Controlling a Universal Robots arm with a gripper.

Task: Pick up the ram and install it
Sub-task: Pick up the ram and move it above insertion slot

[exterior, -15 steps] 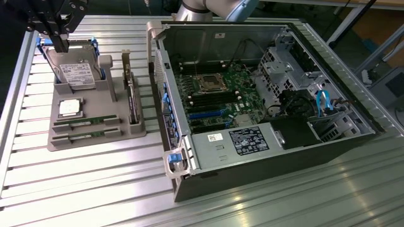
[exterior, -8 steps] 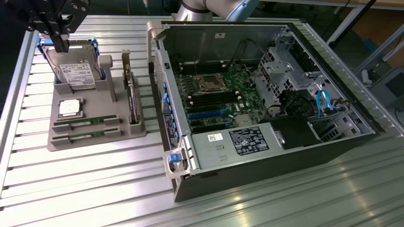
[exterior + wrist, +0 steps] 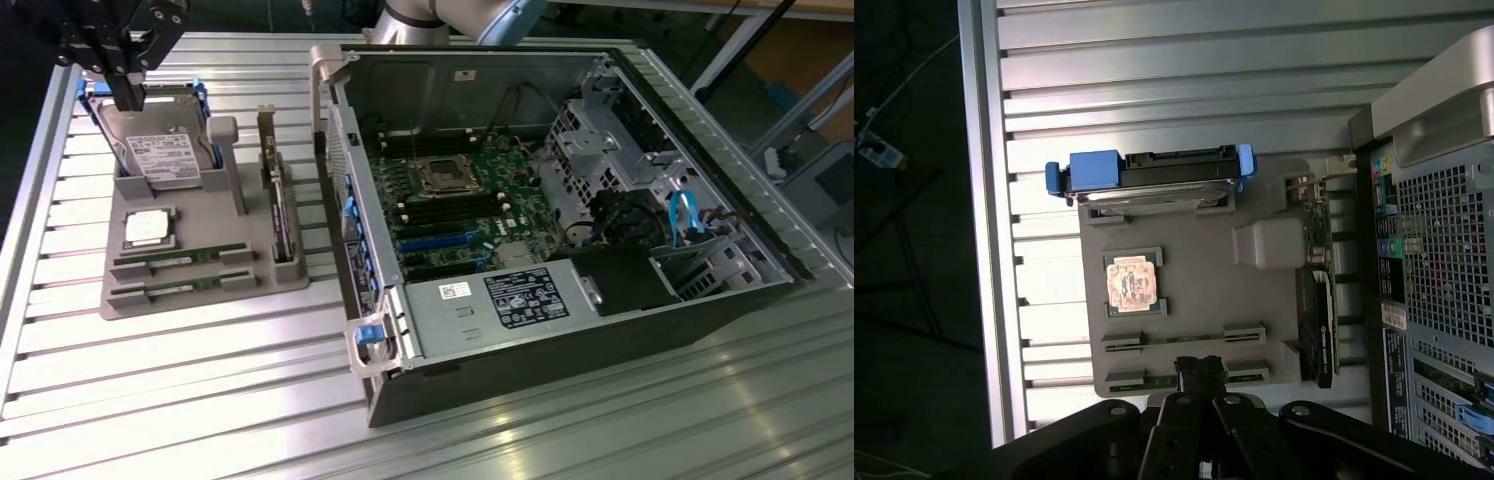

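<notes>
Claw [image 3: 130, 92]: pressed together, empty, upper left of exterior frame, above hard drive [image 3: 160, 150]. Ram [image 3: 183, 258]: seated in grey tray [image 3: 214, 230], left of frame, well apart from claw, beside open computer case [image 3: 561, 370].

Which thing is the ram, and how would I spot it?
Find the grey tray at the exterior view's left of the open computer case. At its end away from the upright hard drive sit two long, thin green sticks; the ram is the one right beside the square chip, not its twin at the tray's edge.
</notes>
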